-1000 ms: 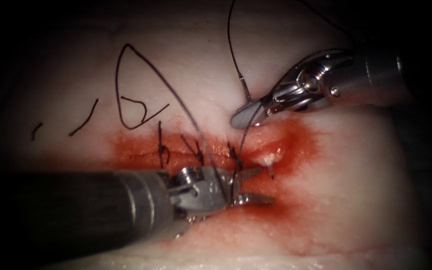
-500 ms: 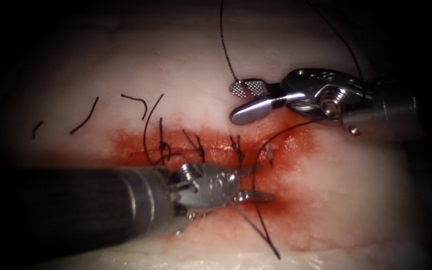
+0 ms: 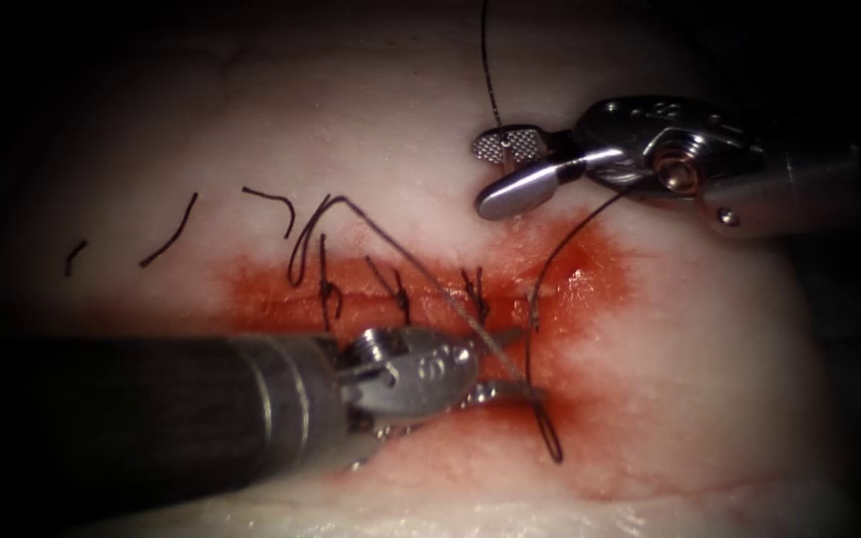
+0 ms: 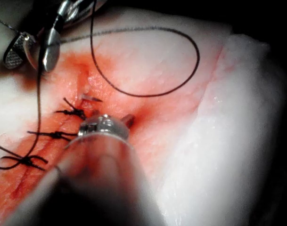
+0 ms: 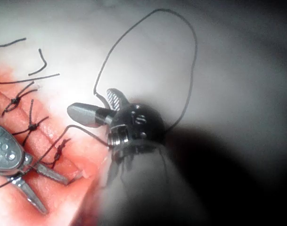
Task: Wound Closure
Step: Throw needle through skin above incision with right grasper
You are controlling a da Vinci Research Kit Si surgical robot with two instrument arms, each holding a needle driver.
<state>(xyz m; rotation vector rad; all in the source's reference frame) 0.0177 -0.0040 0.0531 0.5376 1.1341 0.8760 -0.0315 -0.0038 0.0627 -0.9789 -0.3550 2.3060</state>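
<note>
On the pale tissue (image 3: 710, 339) the cut (image 3: 361, 291) runs across a patch of red fluid and carries three knotted stitches (image 3: 401, 295). My left tool (image 3: 508, 365) reaches in from the lower left to the cut's right end. Its jaws are open and grip nothing, and dark thread (image 3: 553, 450) lies across them. Above the cut, my right tool (image 3: 485, 177) hangs open around the needle, with a hanging strand touching its upper jaw. In the right wrist view the thread arcs around the right tool (image 5: 89, 101).
Three short cut ends of thread (image 3: 166, 234) lie on the tissue left of and above the cut. The long thread loops over the red fluid to the lower right. The tissue's pale raised edge (image 4: 228, 141) shows beside the left tool.
The right tool's jaws have opened with the needle still between them, and the tool has risen a little. The big thread loop at upper left has collapsed; thread now drapes over the left tool's jaws.
</note>
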